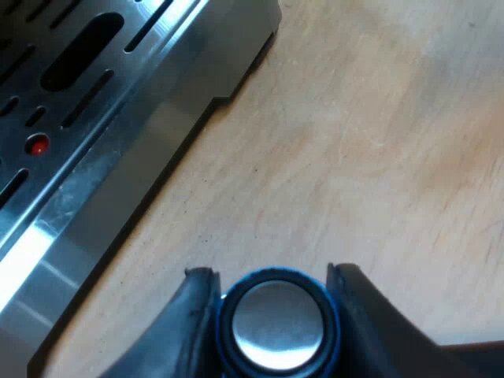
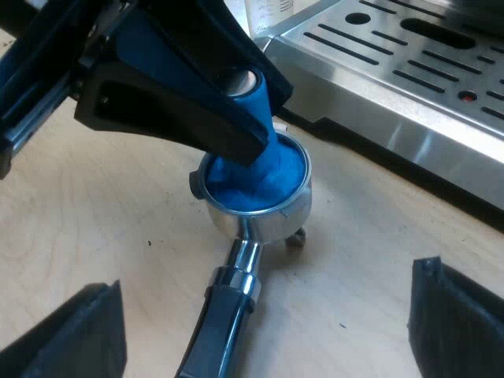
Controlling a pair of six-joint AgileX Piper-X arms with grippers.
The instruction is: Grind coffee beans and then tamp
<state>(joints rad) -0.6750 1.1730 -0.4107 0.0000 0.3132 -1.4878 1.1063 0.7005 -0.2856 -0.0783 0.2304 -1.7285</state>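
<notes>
The blue tamper (image 1: 277, 327), its silver cap facing the camera, sits between the black fingers of my left gripper (image 1: 272, 276), which is shut on it. In the right wrist view the left gripper (image 2: 248, 118) holds the tamper (image 2: 264, 169) tilted, with its base down inside the basket of the metal holder (image 2: 295, 209). The holder lies loose on the wooden table (image 2: 118, 228), its dark handle (image 2: 224, 315) pointing toward my right gripper (image 2: 264, 287). That gripper is open, its fingers wide apart on either side of the handle and holding nothing.
The espresso machine's steel drip tray (image 2: 409, 87) with slots and a red dot stands close behind the holder; its edge (image 1: 118, 181) also runs beside the tamper. A measuring glass (image 2: 272, 12) stands at the tray's corner. Bare wood lies around the holder.
</notes>
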